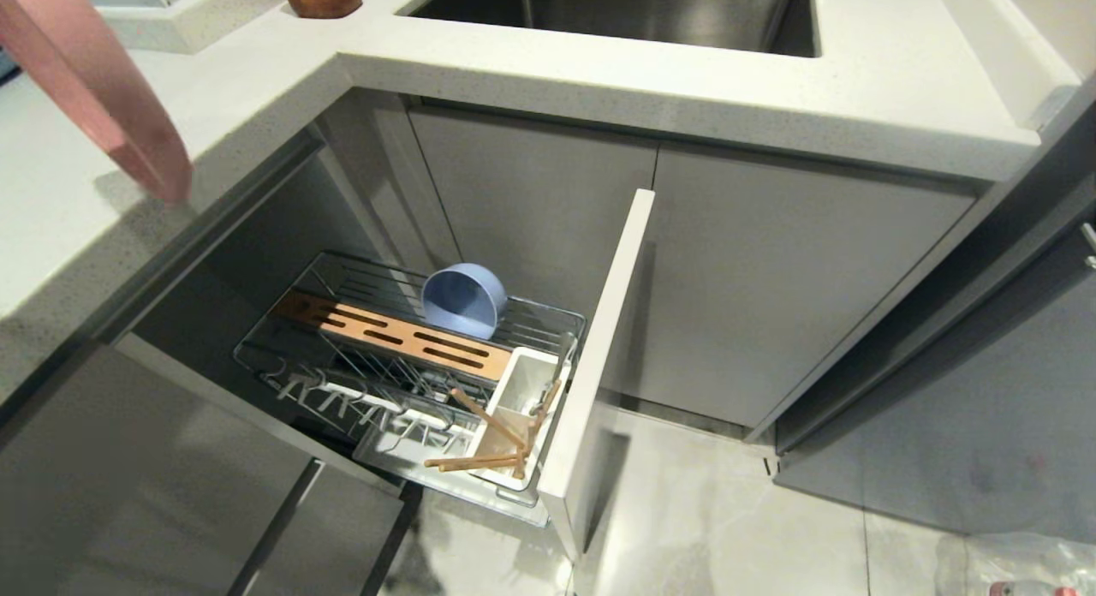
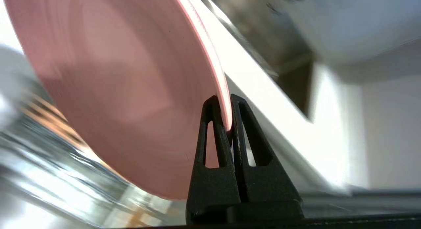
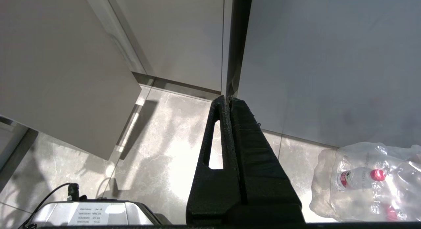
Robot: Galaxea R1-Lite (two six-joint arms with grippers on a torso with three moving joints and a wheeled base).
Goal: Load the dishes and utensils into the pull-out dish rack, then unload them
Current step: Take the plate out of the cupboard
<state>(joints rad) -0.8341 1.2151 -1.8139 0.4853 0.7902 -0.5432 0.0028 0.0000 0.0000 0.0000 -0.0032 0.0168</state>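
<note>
Over the countertop, I'm carrying the pink plate, left gripper jaws pinching its rim; bowl and chopsticks are sitting in the rack; right gripper is idling closed, empty.

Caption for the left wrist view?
Left gripper shut on the pink plate rim, held edge-up beside the white countertop.

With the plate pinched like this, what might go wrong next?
1. The left gripper holds the pink plate only by its thin rim; it may swing or slip.
2. The plate hangs above the countertop edge, so it may clip it on the way.
3. In the pull-out dish rack, the blue bowl crowds the back.
</note>
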